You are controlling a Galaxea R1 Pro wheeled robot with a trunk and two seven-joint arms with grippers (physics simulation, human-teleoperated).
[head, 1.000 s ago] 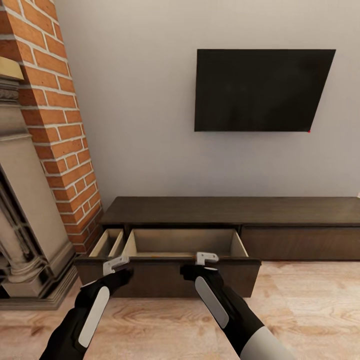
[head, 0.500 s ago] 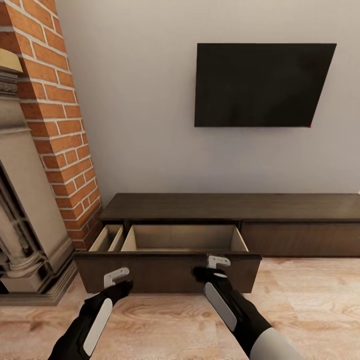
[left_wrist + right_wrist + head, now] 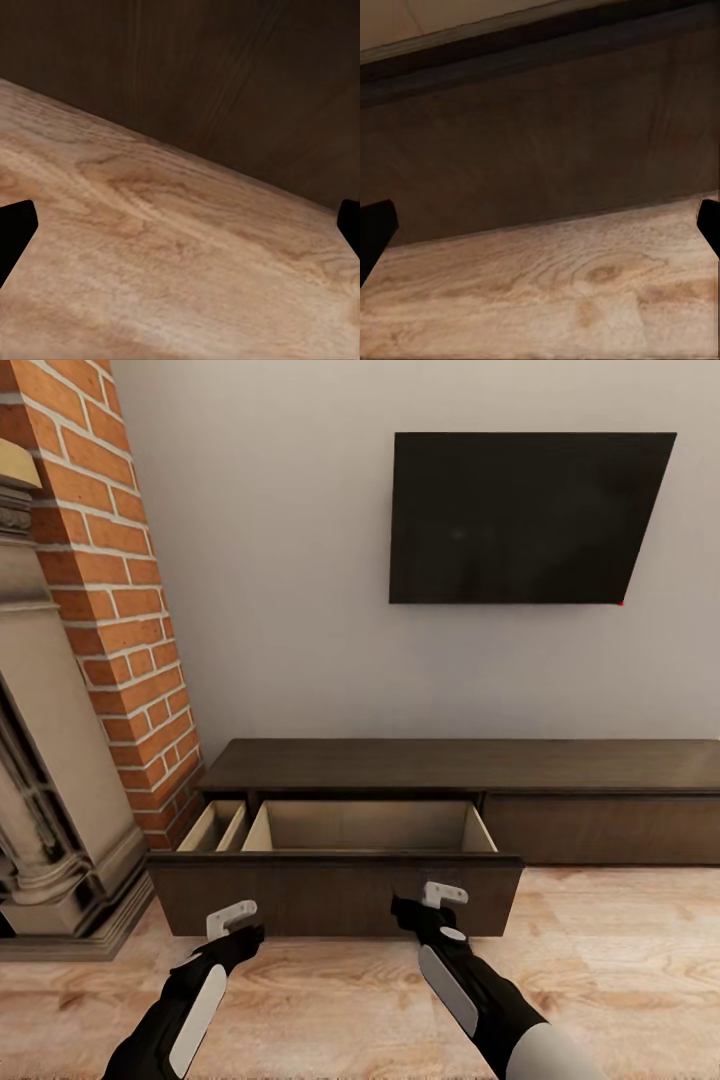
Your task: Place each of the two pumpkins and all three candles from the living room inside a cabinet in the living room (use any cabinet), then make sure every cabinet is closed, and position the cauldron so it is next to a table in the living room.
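The left gripper is seen low in the head view, in front of the left end of the pulled-out drawer front, its pale fingers spread apart and nothing held between them. In the left wrist view the two dark fingertips are parked at opposite edges, well apart, with bare wooden floor between them and the dark drawer front just beyond. The right gripper is placed before the right half of the same drawer front, and it too is spread wide with nothing gripped. In the right wrist view its fingertips are set far apart, with the brown panel and a strip of floor framed between them. Whether either gripper is touching the wood cannot be told.

Outward from the hands, the cabinet is stretched long and low along the wall. Its left drawer is drawn out, and a pale beige interior is shown. A narrower compartment is seen beside it. The right drawer front is seen flush. A black television is mounted above, and a brick fireplace is stood at the left.
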